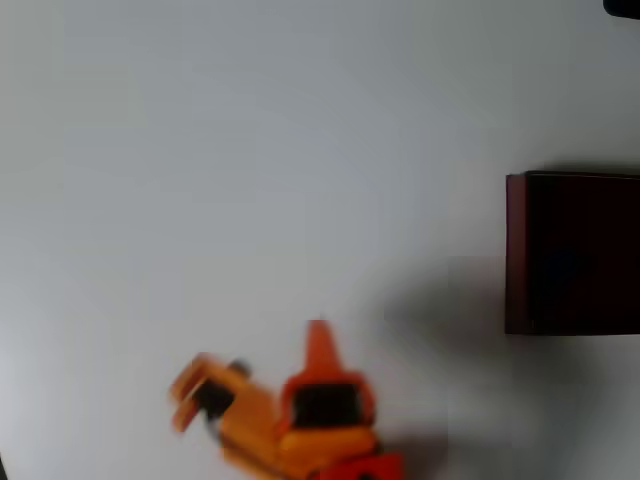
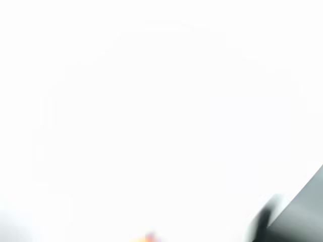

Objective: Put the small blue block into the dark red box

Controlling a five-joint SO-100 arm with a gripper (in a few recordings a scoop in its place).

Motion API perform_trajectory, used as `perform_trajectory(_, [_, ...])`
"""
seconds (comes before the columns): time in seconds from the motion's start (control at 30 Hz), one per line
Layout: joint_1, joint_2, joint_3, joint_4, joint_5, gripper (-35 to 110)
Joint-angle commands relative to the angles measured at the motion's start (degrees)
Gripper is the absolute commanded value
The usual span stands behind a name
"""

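Note:
The dark red box (image 1: pixel 515 255) sits at the right edge of the overhead view, partly cut off, with a maroon left wall and a near-black inside. My orange arm comes in from the bottom edge, blurred. Its gripper (image 1: pixel 318 340) points up the picture as a single orange tip, well left of and below the box. I cannot make out a gap between the fingers. The small blue block is out of view. In the wrist view a faint orange fingertip (image 2: pixel 150 237) sits at the bottom edge over a washed-out white surface.
The white table (image 1: pixel 250 150) stretches across the overhead view. A dark object (image 1: pixel 625 6) cuts the top right corner. In the wrist view a dark grey shape (image 2: pixel 298 217) fills the bottom right corner.

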State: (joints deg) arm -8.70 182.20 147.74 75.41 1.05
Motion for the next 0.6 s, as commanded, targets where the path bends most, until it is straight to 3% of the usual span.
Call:
perform_trajectory(0.0, [-8.88,9.67,9.49,-0.44,-3.52,0])
perform_trajectory(0.17, [-13.01,10.02,16.26,3.43,-5.19,0])
perform_trajectory(0.57, [-13.10,10.02,24.52,1.14,-6.06,0])
